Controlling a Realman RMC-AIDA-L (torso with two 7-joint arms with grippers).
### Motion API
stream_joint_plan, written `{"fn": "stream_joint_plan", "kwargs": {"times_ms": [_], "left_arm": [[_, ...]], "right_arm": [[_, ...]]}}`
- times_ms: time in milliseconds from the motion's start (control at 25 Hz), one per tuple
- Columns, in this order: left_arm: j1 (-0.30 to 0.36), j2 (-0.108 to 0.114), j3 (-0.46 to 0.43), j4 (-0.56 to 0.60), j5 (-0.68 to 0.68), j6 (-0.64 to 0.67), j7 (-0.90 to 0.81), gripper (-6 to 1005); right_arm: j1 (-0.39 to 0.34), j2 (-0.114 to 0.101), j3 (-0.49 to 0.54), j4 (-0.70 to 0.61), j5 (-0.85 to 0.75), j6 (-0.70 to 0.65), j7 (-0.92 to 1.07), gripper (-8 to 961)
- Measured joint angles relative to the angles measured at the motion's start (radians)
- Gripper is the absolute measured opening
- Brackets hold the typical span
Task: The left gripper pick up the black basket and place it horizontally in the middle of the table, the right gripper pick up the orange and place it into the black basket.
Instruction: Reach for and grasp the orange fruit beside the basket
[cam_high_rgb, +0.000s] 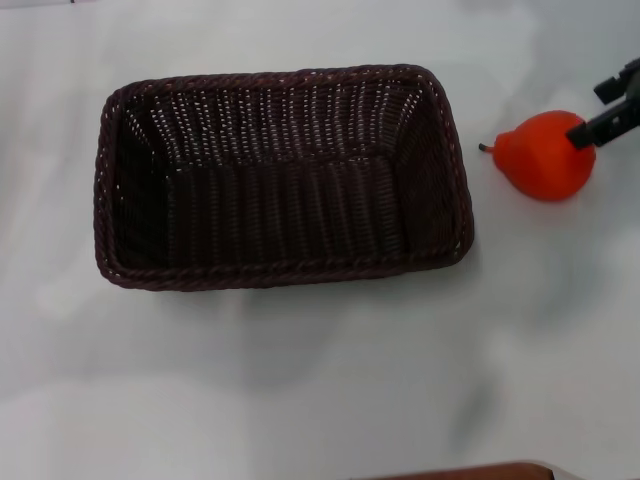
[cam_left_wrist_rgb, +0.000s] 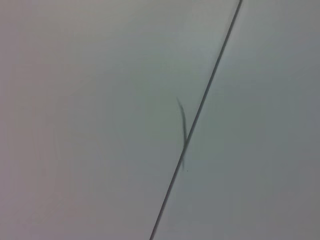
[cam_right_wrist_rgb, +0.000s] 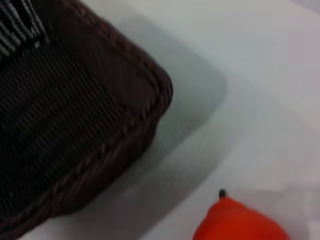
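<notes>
The black basket (cam_high_rgb: 285, 180) stands lengthwise across the middle of the white table (cam_high_rgb: 300, 380), open side up and empty. The orange (cam_high_rgb: 545, 155) lies on the table just right of the basket, apart from it, with its stem towards the basket. My right gripper (cam_high_rgb: 603, 110) reaches in from the right edge and is at the far right side of the orange. The right wrist view shows a basket corner (cam_right_wrist_rgb: 90, 115) and part of the orange (cam_right_wrist_rgb: 240, 222). My left gripper is out of view.
A brown edge (cam_high_rgb: 470, 472) shows at the bottom of the head view. The left wrist view shows only white surface crossed by a thin dark line (cam_left_wrist_rgb: 200, 105).
</notes>
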Motion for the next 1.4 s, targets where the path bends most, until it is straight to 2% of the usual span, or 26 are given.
{"fn": "stream_joint_plan", "kwargs": {"times_ms": [120,280,320,720,1160,1360,1400], "left_arm": [[0.0,-0.001,0.0,0.0,-0.002,-0.001,0.0,824],[0.001,-0.001,0.0,0.002,-0.002,-0.001,-0.003,824],[0.001,-0.001,0.0,0.003,-0.002,-0.001,-0.004,824],[0.0,0.0,0.0,0.015,-0.002,0.003,-0.005,823],[0.003,0.0,0.0,0.015,-0.002,0.001,-0.007,824],[0.005,-0.002,0.0,0.017,-0.002,-0.002,-0.008,824],[0.006,-0.002,0.0,0.018,-0.002,-0.003,-0.008,824]], "right_arm": [[0.017,0.026,0.001,-0.007,-0.075,-0.011,0.001,883],[0.04,0.047,0.0,-0.042,-0.143,-0.044,0.0,876],[0.044,0.05,0.0,-0.054,-0.149,-0.052,-0.003,837],[0.069,0.06,-0.005,-0.105,-0.16,-0.101,-0.009,417],[0.068,0.072,-0.014,-0.118,-0.162,-0.128,-0.01,178],[0.063,0.08,-0.014,-0.125,-0.163,-0.148,-0.023,148],[0.062,0.082,-0.013,-0.126,-0.163,-0.151,-0.025,117]]}}
